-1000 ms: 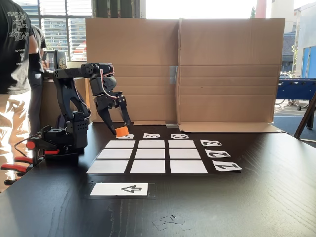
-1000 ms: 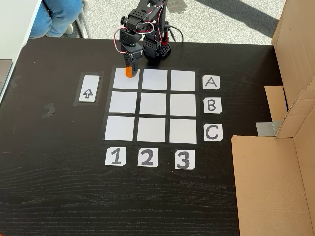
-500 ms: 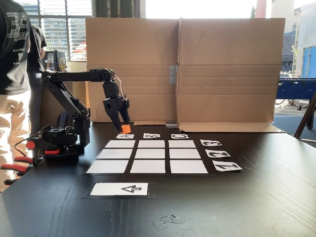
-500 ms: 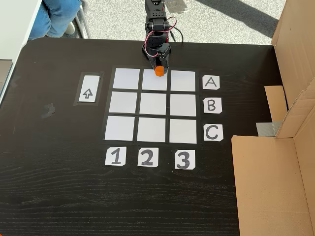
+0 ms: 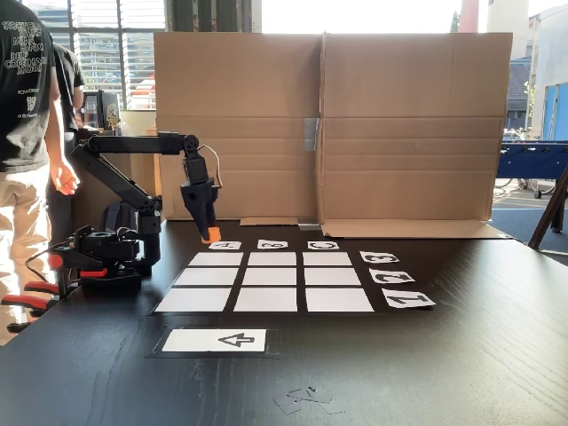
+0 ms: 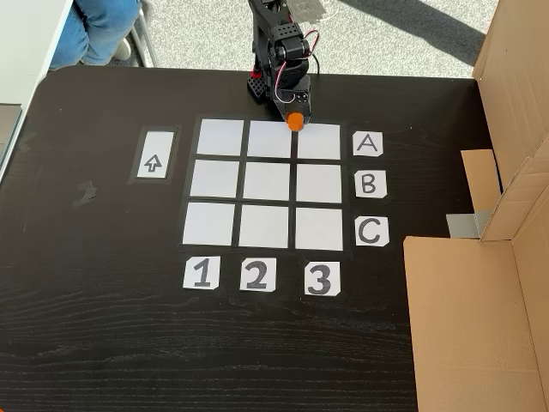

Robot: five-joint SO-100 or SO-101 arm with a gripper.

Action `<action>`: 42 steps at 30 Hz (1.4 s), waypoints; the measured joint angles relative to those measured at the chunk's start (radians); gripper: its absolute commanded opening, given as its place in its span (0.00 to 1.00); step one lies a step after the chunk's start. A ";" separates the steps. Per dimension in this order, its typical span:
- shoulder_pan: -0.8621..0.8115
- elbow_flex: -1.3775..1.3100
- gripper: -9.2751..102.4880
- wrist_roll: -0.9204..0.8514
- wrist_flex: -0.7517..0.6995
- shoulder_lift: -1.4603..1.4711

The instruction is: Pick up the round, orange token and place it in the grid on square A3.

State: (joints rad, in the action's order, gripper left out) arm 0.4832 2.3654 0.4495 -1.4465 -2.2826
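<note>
The orange token [image 6: 295,121] is pinched in my gripper [image 6: 294,115], which is shut on it. In the view from above it hangs over the far left corner of square A3 [image 6: 319,142], by the gap to the middle cell of row A. From the side, the token [image 5: 211,236] hangs from the gripper [image 5: 208,232] just above the table, by the near left corner of square A3 [image 5: 216,259]. All cells of the grid [image 6: 221,224] are bare, as the side view of the grid [image 5: 266,299] also shows.
A white arrow card [image 5: 216,340] lies in front of the grid, and shows as the arrow card [image 6: 153,163] left of it from above. A tall cardboard wall [image 5: 408,124] stands behind the table. A person [image 5: 27,133] stands beside the arm's base [image 5: 106,253].
The arm has swung along row A from over the column 1 cell, past column 2, to the edge of A3, carrying the token.
</note>
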 measured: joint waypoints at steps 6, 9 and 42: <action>0.052 0.026 0.08 0.009 0.153 0.201; 0.061 0.025 0.08 0.014 0.195 0.262; 0.152 0.104 0.45 0.060 0.293 0.319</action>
State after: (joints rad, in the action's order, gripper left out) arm 0.6351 2.4697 0.5093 -1.1536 -1.9635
